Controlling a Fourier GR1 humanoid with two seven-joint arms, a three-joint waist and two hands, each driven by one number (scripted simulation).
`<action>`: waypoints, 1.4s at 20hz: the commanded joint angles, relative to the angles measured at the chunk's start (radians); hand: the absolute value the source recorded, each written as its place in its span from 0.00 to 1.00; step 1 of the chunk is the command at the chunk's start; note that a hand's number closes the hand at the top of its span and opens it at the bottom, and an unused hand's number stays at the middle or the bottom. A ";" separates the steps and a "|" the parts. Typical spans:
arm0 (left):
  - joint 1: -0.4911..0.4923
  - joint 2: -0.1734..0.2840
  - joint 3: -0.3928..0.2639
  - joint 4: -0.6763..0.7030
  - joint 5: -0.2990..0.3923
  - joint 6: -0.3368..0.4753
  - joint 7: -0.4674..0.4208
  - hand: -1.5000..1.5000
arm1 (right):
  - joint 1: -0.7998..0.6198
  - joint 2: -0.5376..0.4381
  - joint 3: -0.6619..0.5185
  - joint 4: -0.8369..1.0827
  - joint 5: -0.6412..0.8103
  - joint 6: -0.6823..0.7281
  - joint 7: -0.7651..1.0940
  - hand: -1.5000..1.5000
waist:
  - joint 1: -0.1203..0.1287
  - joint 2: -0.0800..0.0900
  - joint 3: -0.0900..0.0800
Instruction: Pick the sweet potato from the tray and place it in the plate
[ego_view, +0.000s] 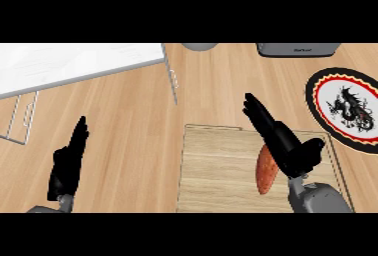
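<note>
Writing: grey box (298, 49) at top edge has a small dark label on its front, too small to read. Plate (344, 106) at right edge w/ black rim, red-and-yellow ring, white centre carrying a black dragon figure; no words on it.

Right hand (284, 145): over the tray (214, 170), fingers straight and together, pointing up-left past the tray's far edge, thumb spread out to the right. Not curled round anything. Its palm lies just beside the potato (266, 172), at the potato's right and upper end; can't tell if they touch or if hand is above it.

Potato: reddish-brown, long, lies lengthwise on the wooden tray, right of tray's centre, near the right forearm. Well apart from plate; plate sits right of and beyond the tray on the counter (140, 130).

Left hand (68, 162): at lower left over bare counter, fingers straight, pointing up, holds nothing, resting.

Also: white board (66, 62) w/ metal legs at top left; grey round thing (199, 46) at top edge, mostly cut off.
</note>
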 joint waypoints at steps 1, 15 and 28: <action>0.046 0.010 0.017 -0.025 0.026 -0.051 0.006 0.50 | 0.008 -0.055 -0.068 -0.078 0.025 -0.024 0.023 1.00 | -0.005 0.003 -0.015; -0.001 -0.107 -0.010 0.025 0.189 -0.212 0.103 0.50 | 0.217 -0.227 -0.380 -0.305 0.447 -0.475 -0.062 0.00 | -0.025 0.002 -0.015; -0.012 -0.108 0.001 -0.013 0.178 -0.236 0.151 0.50 | 0.408 -0.498 -0.233 -0.634 0.620 -0.035 0.437 0.00 | -0.007 0.003 -0.019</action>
